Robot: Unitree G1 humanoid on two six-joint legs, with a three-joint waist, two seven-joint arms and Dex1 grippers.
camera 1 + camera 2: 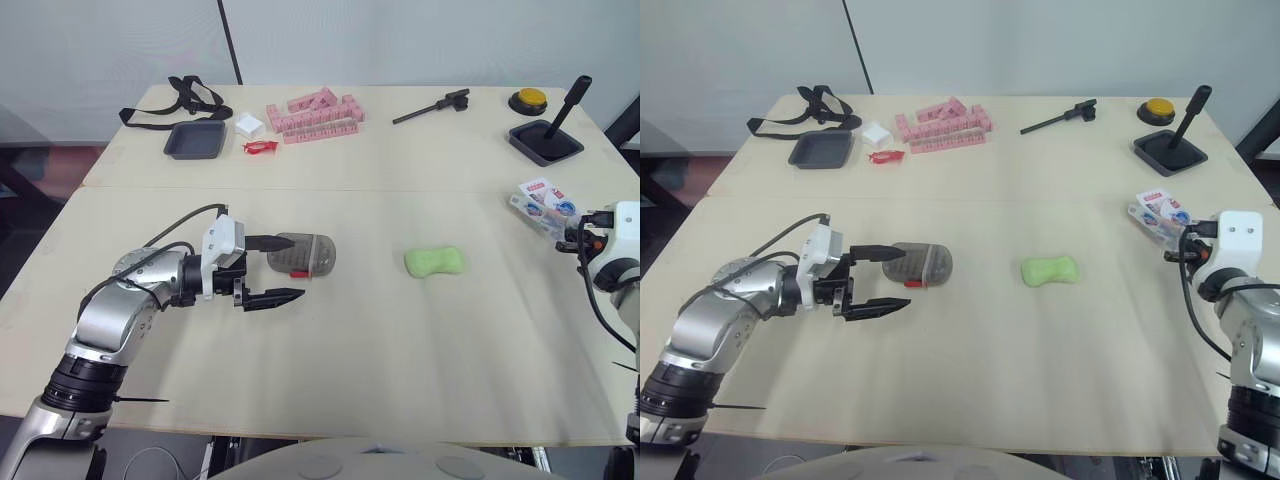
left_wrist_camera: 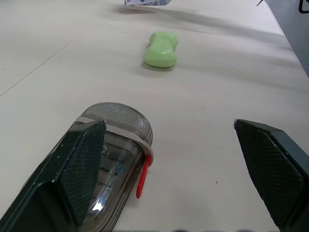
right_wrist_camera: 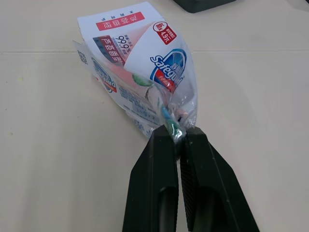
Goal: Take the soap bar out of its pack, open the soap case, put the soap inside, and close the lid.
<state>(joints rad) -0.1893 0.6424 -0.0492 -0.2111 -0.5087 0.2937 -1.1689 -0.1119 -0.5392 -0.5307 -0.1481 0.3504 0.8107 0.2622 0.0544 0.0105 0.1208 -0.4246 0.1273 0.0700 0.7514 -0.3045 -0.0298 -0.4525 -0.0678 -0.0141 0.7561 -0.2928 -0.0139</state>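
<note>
We see left gripper (image 1: 297, 266) splayed at soap case (image 1: 921, 263), axis along fingers; soap (image 1: 434, 261) beyond; right gripper (image 3: 176, 134) pinches pack (image 3: 140, 67).

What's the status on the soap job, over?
Left gripper open at the closed soap case. Right gripper shut on the pack. Soap bar out, lying on the table; nothing between it and the case.

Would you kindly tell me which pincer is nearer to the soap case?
Left. The left pincer is open, at one end of the soap case. The right pincer is far across the table, shut on the soap pack.
</note>
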